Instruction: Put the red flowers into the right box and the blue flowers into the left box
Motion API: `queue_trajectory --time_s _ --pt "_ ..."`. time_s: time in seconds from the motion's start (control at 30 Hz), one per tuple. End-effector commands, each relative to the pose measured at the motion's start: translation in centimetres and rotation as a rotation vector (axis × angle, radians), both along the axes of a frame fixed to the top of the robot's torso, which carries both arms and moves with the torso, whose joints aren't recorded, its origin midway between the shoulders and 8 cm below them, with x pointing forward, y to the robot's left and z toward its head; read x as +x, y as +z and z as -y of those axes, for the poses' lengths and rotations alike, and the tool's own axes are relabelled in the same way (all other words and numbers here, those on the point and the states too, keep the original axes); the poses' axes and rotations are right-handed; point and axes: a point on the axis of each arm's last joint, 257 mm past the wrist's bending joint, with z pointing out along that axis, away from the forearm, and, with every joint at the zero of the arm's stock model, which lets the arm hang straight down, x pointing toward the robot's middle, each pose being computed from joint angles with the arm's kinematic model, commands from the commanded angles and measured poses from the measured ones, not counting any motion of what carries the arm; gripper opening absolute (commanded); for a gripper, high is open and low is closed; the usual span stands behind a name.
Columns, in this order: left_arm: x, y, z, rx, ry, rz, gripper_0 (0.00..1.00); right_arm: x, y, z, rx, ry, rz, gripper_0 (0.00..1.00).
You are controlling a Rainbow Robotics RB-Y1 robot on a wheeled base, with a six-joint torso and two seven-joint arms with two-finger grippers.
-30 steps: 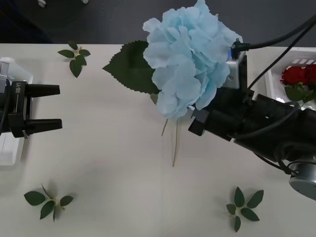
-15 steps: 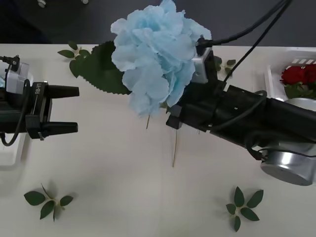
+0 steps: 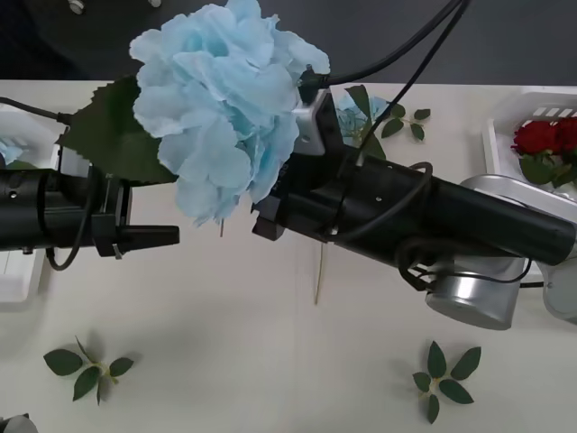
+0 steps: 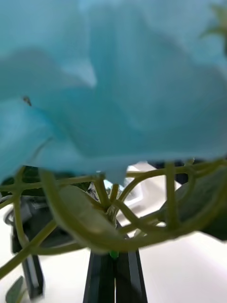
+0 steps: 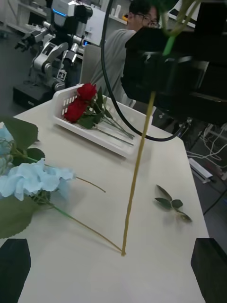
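Our right gripper (image 3: 270, 216), clamped on a blue flower (image 3: 221, 99), met the parted left gripper (image 3: 149, 236); handover needed stem alignment.

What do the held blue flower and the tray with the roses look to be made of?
Blue flower: likely fabric petals, matte and thin with crinkled edges, on a stiff plastic-looking stem. The right hand grips it. Right box: white moulded plastic by its look, with smooth rounded rim and slotted wall.
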Motion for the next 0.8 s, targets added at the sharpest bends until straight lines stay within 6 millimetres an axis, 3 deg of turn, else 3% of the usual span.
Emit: queue_trajectory --time_s 0.03,0.2,0.47,0.5,0.53,0.57,0.73,0.77,0.8 --pt "0.3 -1.1 1.2 -0.011 -0.001 0.001 1.00 -2.5 1.6 -2.1 0.012 0.071 0.059 0.00" --pt "0.4 -1.6 2.6 -0.040 -0.021 -0.032 1.00 -3.0 0.8 -2.4 -0.003 0.083 0.065 0.00" --pt "0.0 -1.4 3.2 -0.051 -0.043 -0.032 1.00 -3.5 1.0 -3.0 0.001 0.098 0.066 0.00" --pt "-0.1 -1.4 3.3 -0.051 -0.047 -0.034 0.97 -3.6 1.0 -3.1 0.002 0.102 0.065 0.00" --pt "-0.1 -1.3 3.4 -0.053 -0.050 -0.032 0.83 -3.6 1.0 -3.1 0.003 0.103 0.061 0.00" --pt "-0.2 -1.4 3.4 -0.053 -0.050 -0.033 0.77 -3.6 1.0 -3.1 0.002 0.103 0.059 0.00" --pt "-0.3 -1.4 3.6 -0.054 -0.056 -0.036 0.08 -3.7 0.7 -3.1 0.000 0.106 0.051 0.00" --pt "-0.2 -1.5 3.5 -0.051 -0.055 -0.036 0.01 -3.7 0.7 -3.2 0.000 0.107 0.049 0.00" --pt "-0.2 -1.5 3.6 -0.052 -0.055 -0.036 0.00 -3.8 0.5 -3.2 -0.001 0.107 0.046 0.00"
